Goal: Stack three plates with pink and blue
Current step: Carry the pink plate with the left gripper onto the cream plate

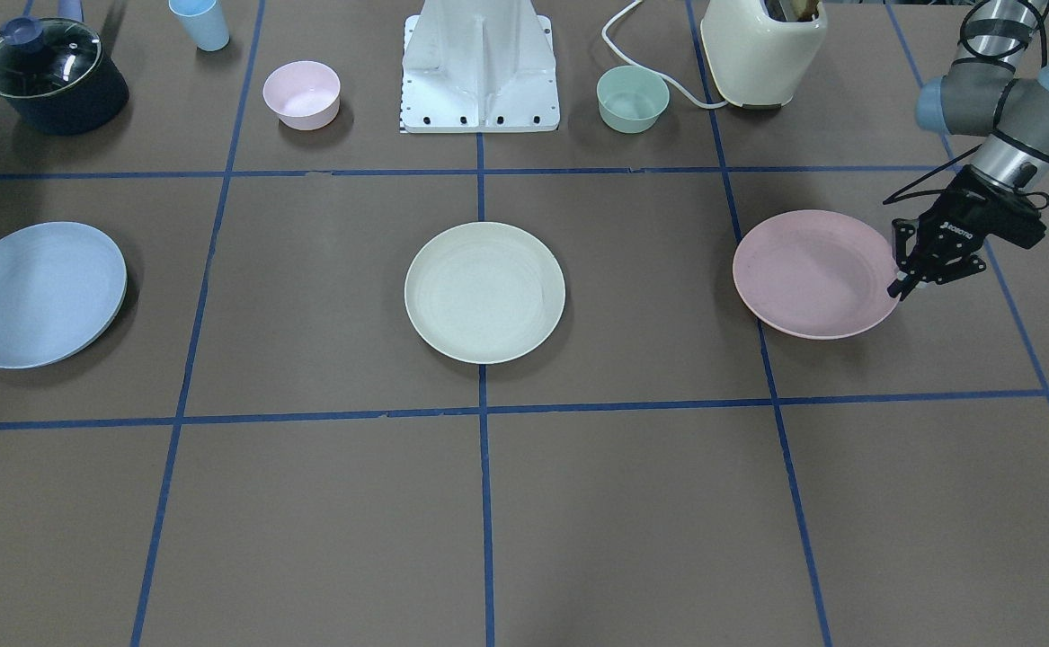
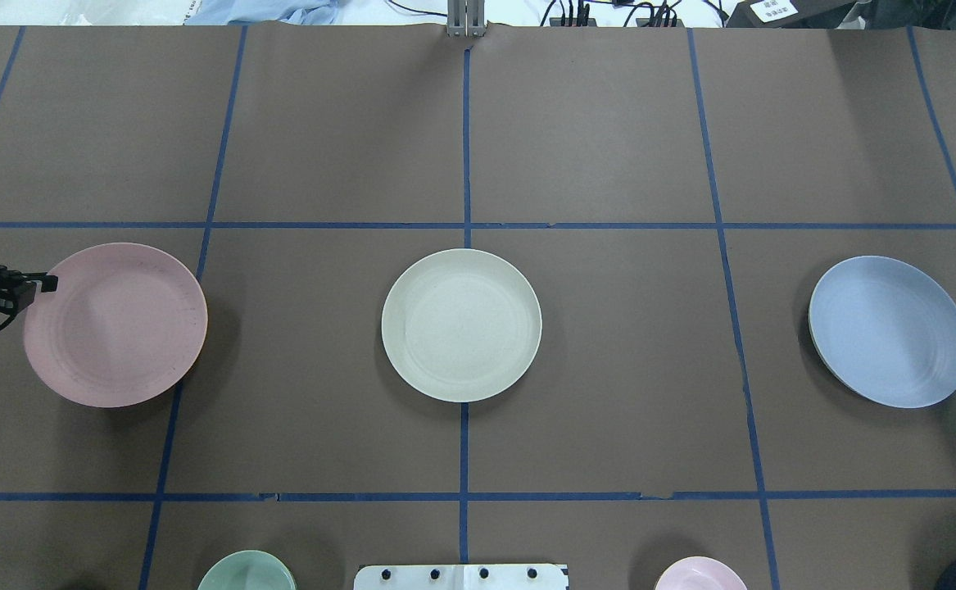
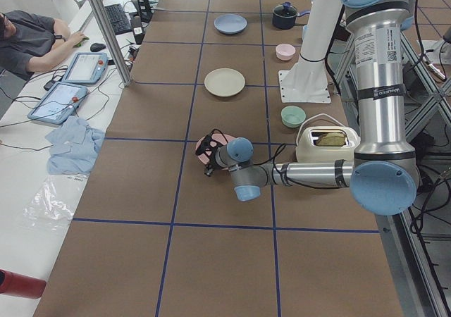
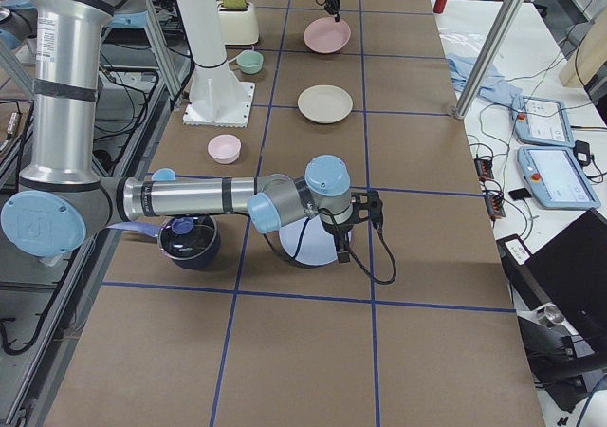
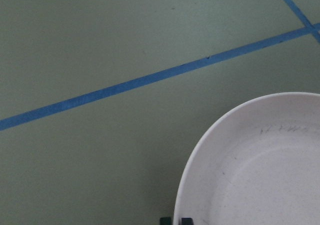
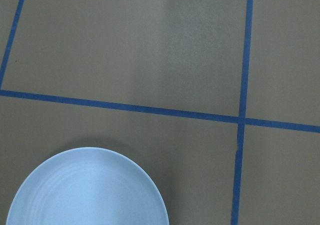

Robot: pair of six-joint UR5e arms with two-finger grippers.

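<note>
left claw clamped on rim of pink round matte plate, which spreads inboard of it | right claw (open) above light-blue round plate | likely light, stiff, slick: pinch rim

Tbl: brown matte top, blue tape grid. Light even, from overhead, shadows soft. White side bench along operators' edge w/ tablets, blue cloth, clear bag. Alu post at tbl edge. Operator seated at bench. Floor grey, cables on it.
</note>
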